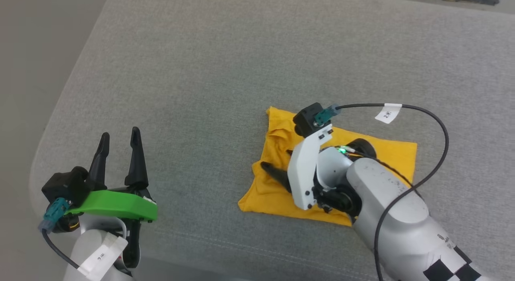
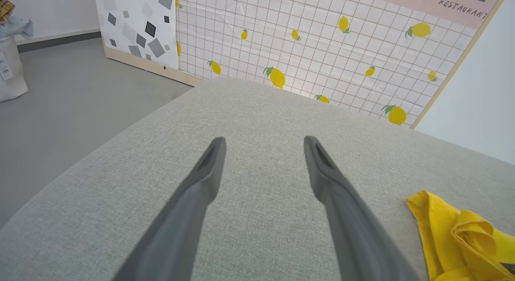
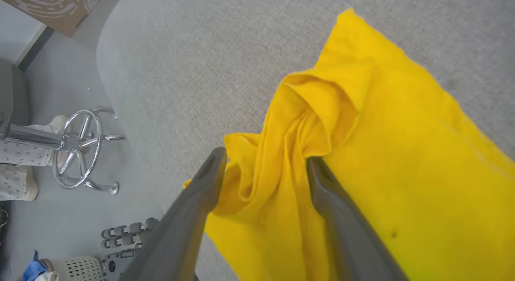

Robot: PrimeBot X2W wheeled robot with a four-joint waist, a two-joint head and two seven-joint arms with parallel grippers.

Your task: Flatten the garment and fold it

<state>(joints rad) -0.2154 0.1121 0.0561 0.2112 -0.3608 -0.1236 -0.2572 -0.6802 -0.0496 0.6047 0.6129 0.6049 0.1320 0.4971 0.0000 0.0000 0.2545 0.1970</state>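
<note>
On cushion (image 1: 201, 71), folded garment (image 1: 396, 152), long axis left-right, right jaws apart astride its bunched end, left jaws apart, empty

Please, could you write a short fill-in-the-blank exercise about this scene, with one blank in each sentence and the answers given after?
1. The bright yellow cotton T-shirt lies on a ____ fabric surface.
2. The right gripper, open, straddles a bunched fold of the ____.
3. The left gripper, also open, holds ____.
4. The tiled wall panel in the left wrist view is printed with yellow ____.

Answers: grey; T-shirt; nothing; lemons.
</note>
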